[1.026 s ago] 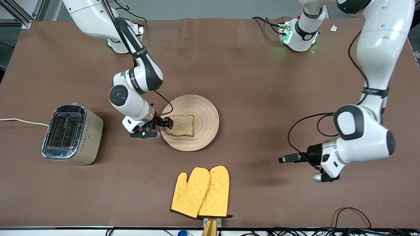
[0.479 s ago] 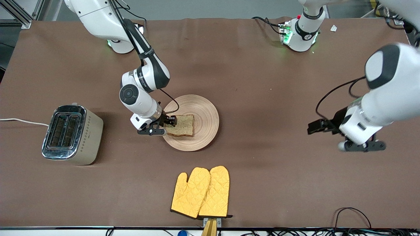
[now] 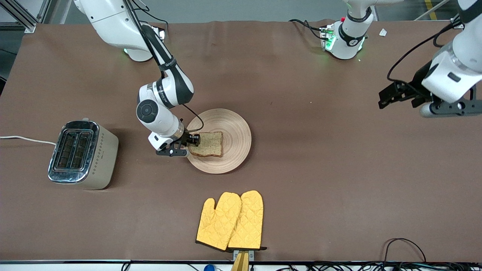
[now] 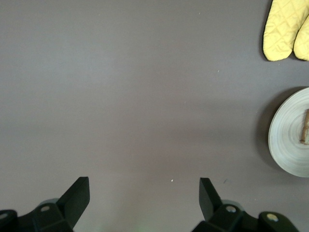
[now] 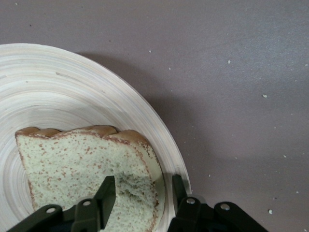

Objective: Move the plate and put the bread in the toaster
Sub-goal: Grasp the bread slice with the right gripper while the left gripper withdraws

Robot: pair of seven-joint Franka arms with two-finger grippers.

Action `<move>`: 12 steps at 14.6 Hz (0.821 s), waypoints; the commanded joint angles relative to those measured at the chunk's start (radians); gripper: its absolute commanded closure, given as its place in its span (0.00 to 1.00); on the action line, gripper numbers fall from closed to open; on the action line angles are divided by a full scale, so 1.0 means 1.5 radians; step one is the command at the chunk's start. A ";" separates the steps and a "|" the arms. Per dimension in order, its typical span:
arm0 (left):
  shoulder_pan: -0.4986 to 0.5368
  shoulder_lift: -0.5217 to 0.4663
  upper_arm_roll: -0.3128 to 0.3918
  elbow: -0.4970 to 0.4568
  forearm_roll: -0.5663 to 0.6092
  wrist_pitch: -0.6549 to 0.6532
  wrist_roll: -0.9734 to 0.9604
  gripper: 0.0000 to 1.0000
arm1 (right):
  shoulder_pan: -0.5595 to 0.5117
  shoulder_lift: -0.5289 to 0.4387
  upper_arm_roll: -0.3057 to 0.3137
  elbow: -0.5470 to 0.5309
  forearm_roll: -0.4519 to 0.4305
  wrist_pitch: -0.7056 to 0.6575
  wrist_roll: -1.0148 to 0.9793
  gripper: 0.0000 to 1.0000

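Observation:
The light tan wooden plate lies mid-table with the brown speckled bread flat on it. My right gripper is low at the plate's edge on the toaster's side. In the right wrist view the gripper is open, one finger resting on top of the bread and the other between its crust and the plate's rim. The cream toaster stands toward the right arm's end, slots up. My left gripper is open and empty in the air over bare table.
Two yellow oven mitts lie nearer the front camera than the plate; they also show in the left wrist view. The toaster's white cord runs off the table's end. Cables lie along the front edge.
The left arm has swung up and away from the front edge toward its own end of the table. My right gripper has slid a little further onto the bread's edge.

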 commanded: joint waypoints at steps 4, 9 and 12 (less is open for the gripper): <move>0.025 -0.049 0.002 -0.051 0.030 -0.004 0.046 0.00 | -0.003 0.007 0.003 -0.008 -0.009 0.012 0.010 0.88; 0.025 -0.048 0.006 -0.047 0.037 -0.002 0.047 0.00 | -0.004 0.004 0.002 0.013 -0.008 -0.019 0.028 1.00; 0.044 -0.047 0.006 -0.045 0.037 -0.002 0.047 0.00 | -0.001 -0.021 -0.023 0.095 -0.014 -0.186 0.076 1.00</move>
